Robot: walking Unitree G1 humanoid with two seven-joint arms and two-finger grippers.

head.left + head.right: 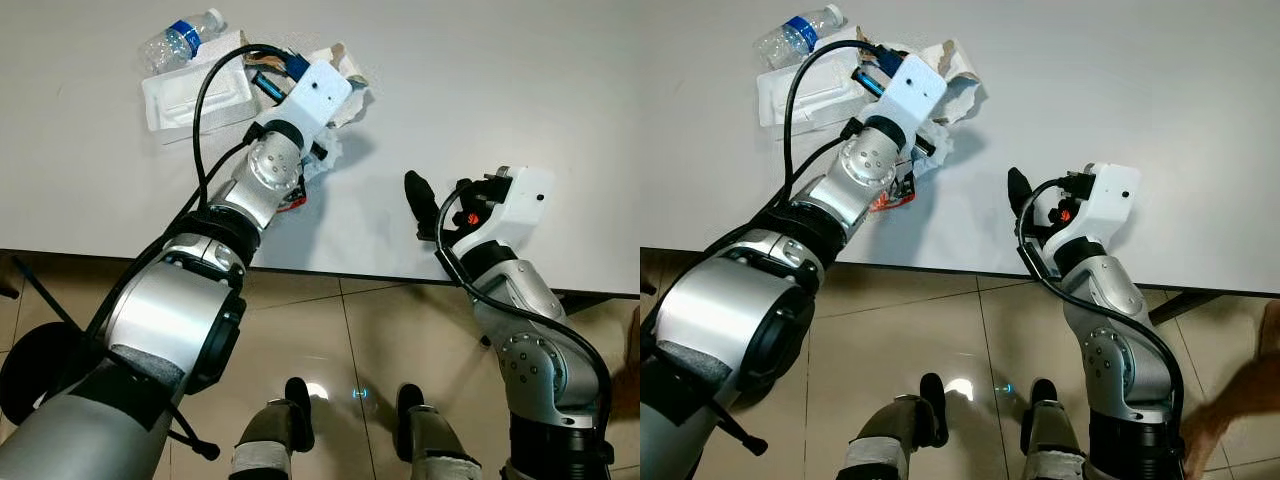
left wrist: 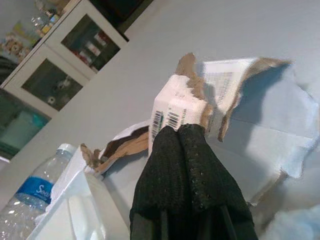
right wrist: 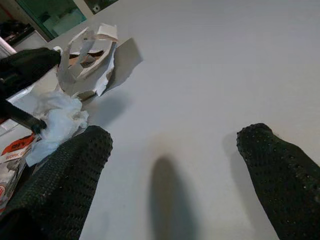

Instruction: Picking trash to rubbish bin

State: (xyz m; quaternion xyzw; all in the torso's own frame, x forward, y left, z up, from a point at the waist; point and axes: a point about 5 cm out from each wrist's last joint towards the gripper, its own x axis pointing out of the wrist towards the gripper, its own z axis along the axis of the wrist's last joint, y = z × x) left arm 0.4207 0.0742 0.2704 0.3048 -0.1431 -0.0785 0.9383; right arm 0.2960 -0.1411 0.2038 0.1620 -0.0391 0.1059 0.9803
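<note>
Where barcodes show, left gripper (image 2: 184,131) is shut, empty, before torn carton (image 2: 200,100); one water bottle (image 1: 180,40), label possibly "Save"; right gripper (image 3: 172,150) released over surface (image 1: 500,90)

On the table (image 1: 520,90), the bottle (image 1: 180,38) lies behind the tray (image 1: 190,98) (torn carton (image 1: 952,82) at its right).

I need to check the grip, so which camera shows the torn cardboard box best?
The left wrist view: the torn cardboard box sits close up, just beyond the left gripper's closed, empty fingers. Head views have it mostly behind that wrist; right wrist view shows it far off.
</note>
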